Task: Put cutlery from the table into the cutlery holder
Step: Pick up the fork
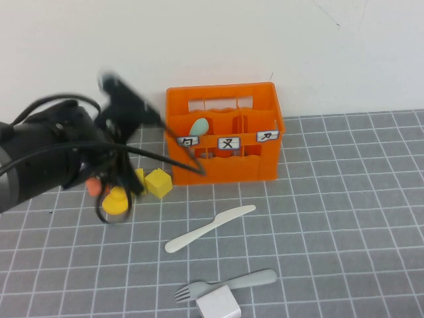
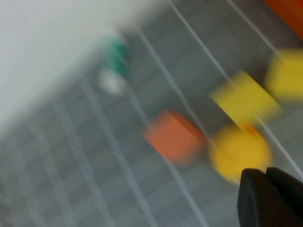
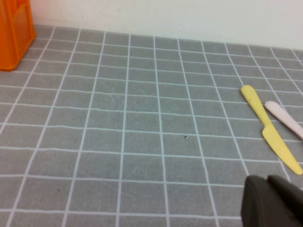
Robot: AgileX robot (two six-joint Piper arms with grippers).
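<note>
The left gripper (image 1: 136,106) is hanging raised beside the cutlery holder (image 1: 225,136), but I cannot tell its grip. The spoon (image 1: 198,126) is standing in the holder just right of it. Knife (image 1: 209,228) and fork (image 1: 225,283) are lying on the counter (image 1: 344,218), nearer the robot. The right gripper (image 3: 273,201) is hovering raised, pinched together and holding nothing.

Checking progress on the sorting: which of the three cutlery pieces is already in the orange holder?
The mint-green spoon: it stands in the holder near the left gripper, while the cream knife and grey fork lie on the table.
</note>
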